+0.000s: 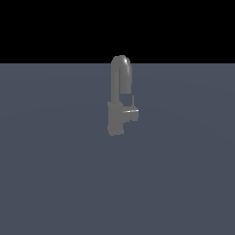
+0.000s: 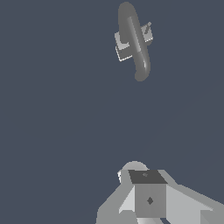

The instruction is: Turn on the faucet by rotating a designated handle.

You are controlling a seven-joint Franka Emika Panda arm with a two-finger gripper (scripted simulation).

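The faucet (image 1: 116, 115) stands in the middle of the exterior view, a dull grey tap with a tall arched spout on a blocky base. Its handle (image 1: 131, 112) is a short stub on the exterior view's right of the base, with a thin upright rod at its end. From above, the wrist view shows the faucet (image 2: 134, 41) and the handle (image 2: 147, 31) far off. A pale blocky part of my gripper (image 2: 149, 197) shows at that picture's edge, well apart from the faucet. Its fingers cannot be made out. The arm is out of the exterior view.
A flat, dark blue-grey floor (image 1: 55, 174) spreads all around the faucet. Black background lies behind it in the exterior view.
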